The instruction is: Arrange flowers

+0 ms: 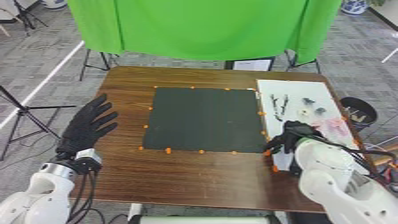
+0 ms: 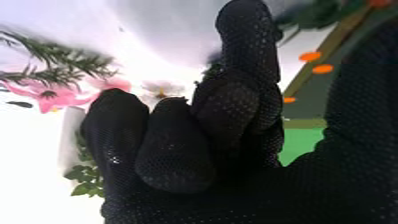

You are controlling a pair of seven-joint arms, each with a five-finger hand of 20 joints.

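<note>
Head view: the left hand point(image 1: 89, 122) is positioned over the left edge of the table point(image 1: 204, 177), its fingers extended, slightly spread and holding nothing. The right hand point(image 1: 293, 136) is located at the near part of the white panel point(image 1: 281, 86), beside the near right corner of the dark mat point(image 1: 202, 119). Right wrist view: the fingers of the right hand are closed and unevenly bent; one extends well past the others, and the thumb point(image 2: 357, 105) stands apart from them. Whether these fingers grip or touch an item cannot be determined. The pink flowers point(image 1: 336, 125) lie on the white panel, near the right hand, toward the table's right edge. Dark sprigs point(image 1: 274, 106) and small grey-green clusters point(image 1: 308, 101) lie farther up the same panel. Beyond the fingers, the right wrist view presents needle-leaved greenery point(image 2: 58, 57) against the pink petals, a white bloom point(image 2: 162, 89) and a leafy green stem point(image 2: 84, 175). Orange markers point(image 1: 169, 150) line the mat's border. A green cloth point(image 1: 204, 30) hangs beyond the far edge of the table.
</note>
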